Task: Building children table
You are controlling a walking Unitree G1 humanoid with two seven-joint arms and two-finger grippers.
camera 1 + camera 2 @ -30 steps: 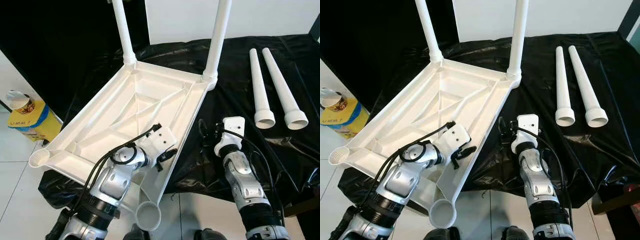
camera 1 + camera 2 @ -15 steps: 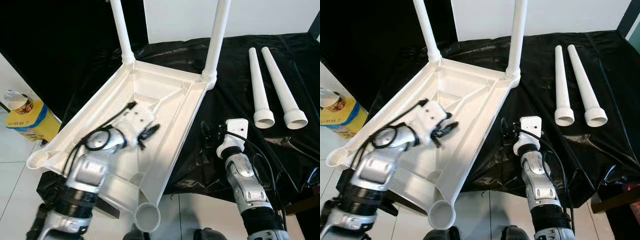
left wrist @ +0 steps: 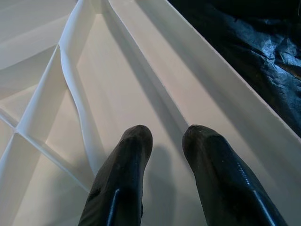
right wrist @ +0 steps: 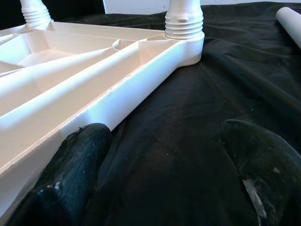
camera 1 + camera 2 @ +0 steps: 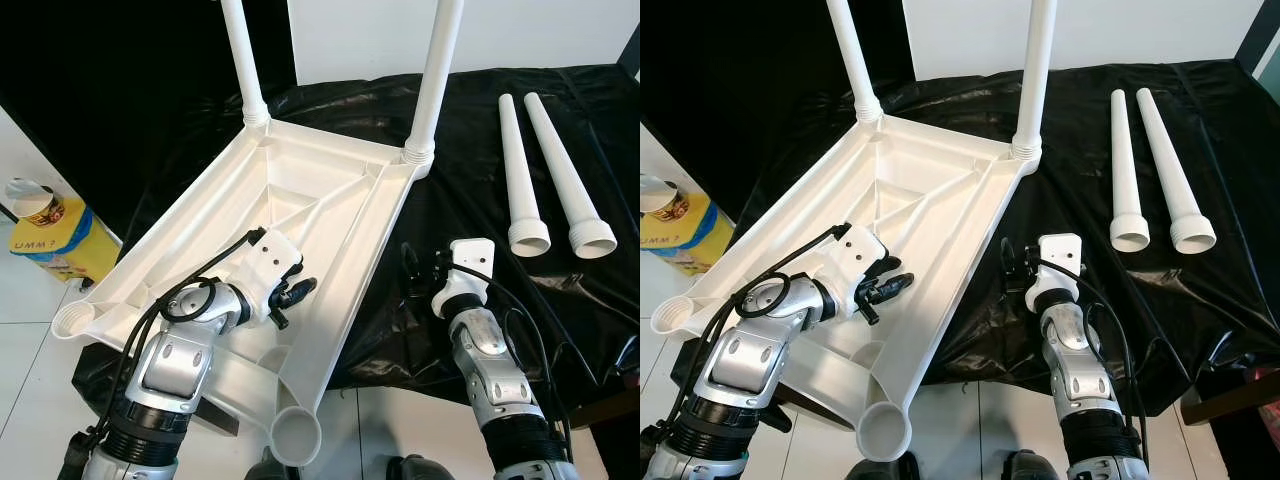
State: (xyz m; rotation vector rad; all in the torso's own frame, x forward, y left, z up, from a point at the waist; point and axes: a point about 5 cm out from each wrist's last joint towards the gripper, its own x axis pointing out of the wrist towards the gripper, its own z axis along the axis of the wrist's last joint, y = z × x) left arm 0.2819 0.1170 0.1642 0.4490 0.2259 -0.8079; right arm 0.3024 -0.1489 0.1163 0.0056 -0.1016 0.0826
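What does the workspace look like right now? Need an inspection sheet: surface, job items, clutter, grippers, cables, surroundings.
Surface: black sheet, wrinkled, draped over the edge.
Job's things: white table top upside down, overhanging the near edge; two fitted legs upright at its far corners; two near sockets empty; two loose legs lying side by side on the sheet to the right.
Clutter: nothing seen.
Grippers: left gripper over the top's ribbed underside, slightly open, holding nothing; right gripper low over the sheet beside the top's right rim, open, empty.
Cables: black cables along both forearms.
Surroundings: yellow bag on the tiled floor, left; white wall behind.
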